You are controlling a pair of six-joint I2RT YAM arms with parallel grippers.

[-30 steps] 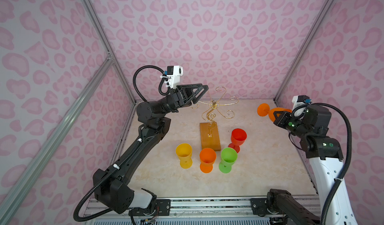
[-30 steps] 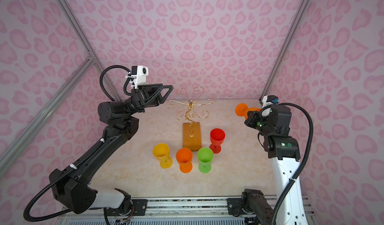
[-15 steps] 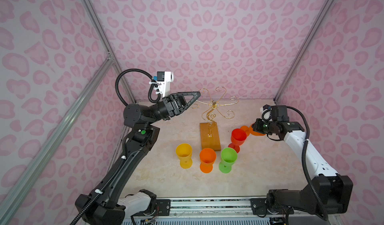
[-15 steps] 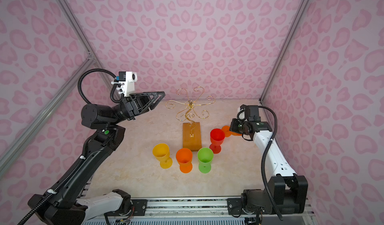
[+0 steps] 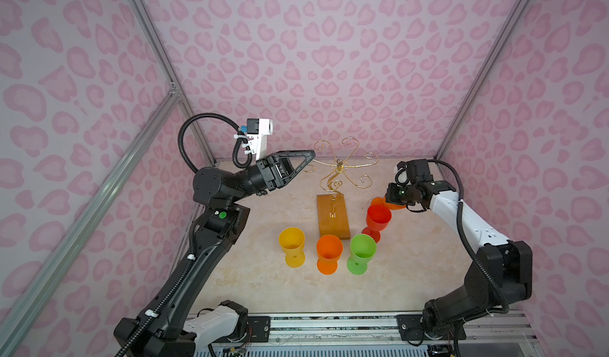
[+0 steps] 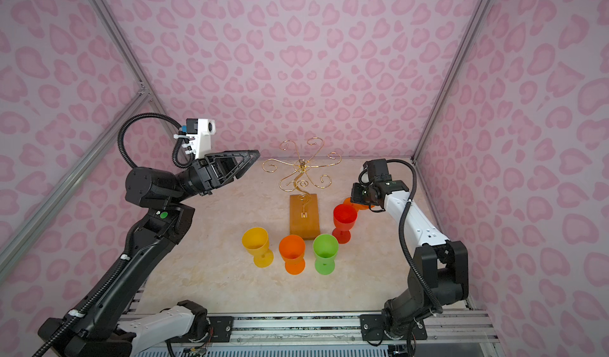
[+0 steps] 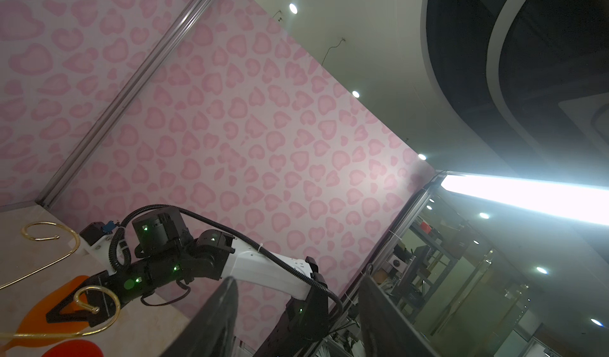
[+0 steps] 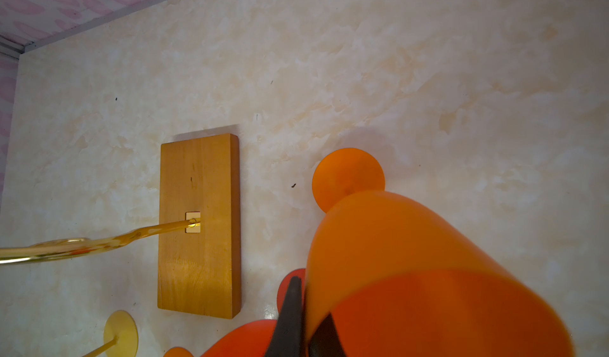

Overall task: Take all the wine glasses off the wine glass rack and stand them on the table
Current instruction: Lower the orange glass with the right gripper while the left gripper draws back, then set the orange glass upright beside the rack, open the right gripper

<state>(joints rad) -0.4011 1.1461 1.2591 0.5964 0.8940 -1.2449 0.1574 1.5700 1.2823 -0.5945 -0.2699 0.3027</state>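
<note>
The wine glass (image 5: 397, 206) is orange and lies tilted on its side, low over the table, just right of a red glass. My right gripper (image 5: 392, 196) is shut on its rim wall. In the right wrist view one finger (image 8: 290, 319) lies outside the wine glass (image 8: 412, 256) and one inside. The wine glass rack (image 5: 339, 169), gold wire on a wooden base (image 8: 197, 227), carries no glass in both top views. My left gripper (image 5: 309, 156) hovers open and empty at the rack's left arms, its fingers (image 7: 224, 309) wide apart.
Standing glasses are clustered in front of the rack base: yellow (image 5: 291, 245), orange (image 5: 329, 251), green (image 5: 362, 251), and red (image 5: 378, 218) beside the held glass. Pink patterned walls close in the back and both sides.
My right arm has swung the orange wine glass from high at the right down to beside the red glass. The left arm has shifted back and slightly lower, still open by the rack.
</note>
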